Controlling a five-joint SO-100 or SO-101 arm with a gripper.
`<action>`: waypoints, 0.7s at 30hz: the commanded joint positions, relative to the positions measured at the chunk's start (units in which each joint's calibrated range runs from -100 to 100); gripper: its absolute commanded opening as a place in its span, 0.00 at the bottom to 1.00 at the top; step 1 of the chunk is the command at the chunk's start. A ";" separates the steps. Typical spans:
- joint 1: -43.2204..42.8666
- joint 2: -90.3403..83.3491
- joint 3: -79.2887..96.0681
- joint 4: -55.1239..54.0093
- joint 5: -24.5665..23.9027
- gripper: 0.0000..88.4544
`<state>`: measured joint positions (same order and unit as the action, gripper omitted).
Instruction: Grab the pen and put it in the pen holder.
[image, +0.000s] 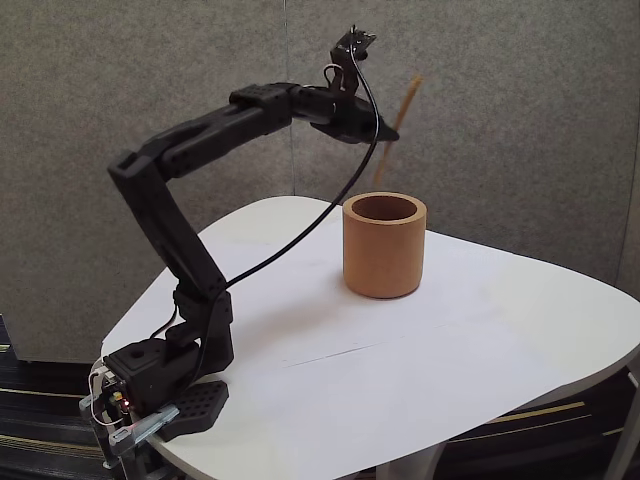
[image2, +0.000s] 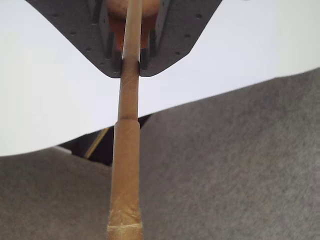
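Sticking up at a tilt from the pincer (image: 388, 132), the pen (image: 409, 98) is pinched between its closed tips, high above the white counter (image: 480, 340) and over the pen holder (image: 384, 246) in the fixed view. From the wrist view the pen (image2: 126, 150) runs lengthwise through the pincer (image2: 130, 62), whose tips press its sides; no writing is legible

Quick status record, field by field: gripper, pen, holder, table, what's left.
gripper: shut on the pen, raised in the air, above and a little behind the cup in the fixed view
pen: clamped between the jaws, tilted, off the table
pen holder: upright on the table, nothing seen inside
table: white
remaining: pen not yet in holder
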<state>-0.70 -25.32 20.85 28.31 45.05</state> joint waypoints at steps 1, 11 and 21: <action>-0.33 -5.47 5.23 -1.78 0.30 0.01; -0.84 -9.62 17.15 -14.24 0.30 0.01; -1.64 -9.62 17.78 -27.97 0.30 0.01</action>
<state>-2.17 -32.94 38.18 5.85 45.05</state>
